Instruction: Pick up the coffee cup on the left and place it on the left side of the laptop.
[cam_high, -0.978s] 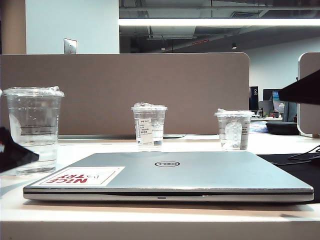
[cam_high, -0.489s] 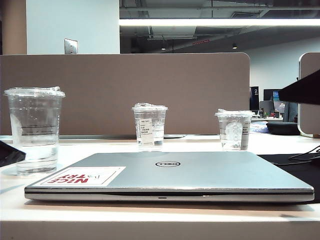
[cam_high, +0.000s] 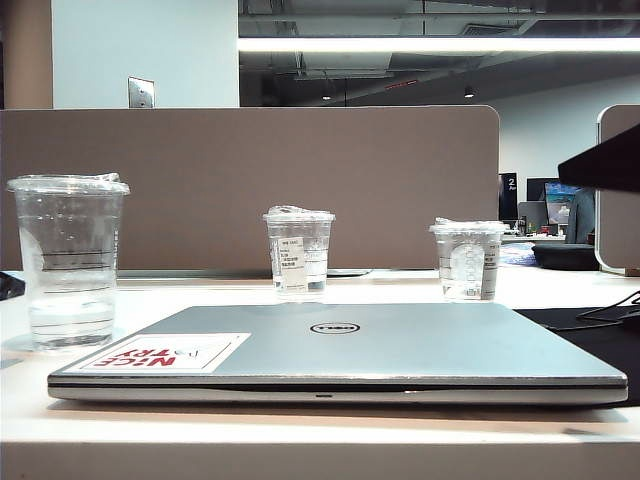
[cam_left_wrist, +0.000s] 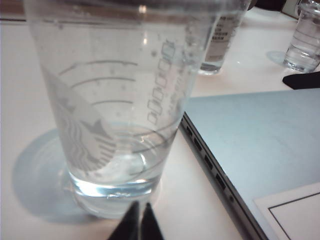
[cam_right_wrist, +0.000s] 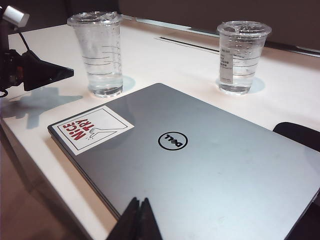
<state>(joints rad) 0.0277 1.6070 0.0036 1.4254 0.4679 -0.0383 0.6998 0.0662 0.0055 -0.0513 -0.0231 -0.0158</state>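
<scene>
You've got the left gripper as a dark sliver at frame edge, just left of the coffee cup, not touching. Laptop lies closed, right of cup. Right gripper hangs high, far right.

The laptop is shut, and its lid carries a round "DELL" logo at the middle. Toward the lid's front left corner sits a white sticker with red "NICE TRY" lettering, upside down in the exterior view and with a small drawn hand beside the words in the right wrist view. Just left of the laptop, the coffee cup shows a faint round siren logo and a column of small empty check boxes. Behind the laptop, a shorter cup bears a white printed label, its print too small to read. Behind the laptop to the right, another cup has a round whitish logo, unreadable.
</scene>
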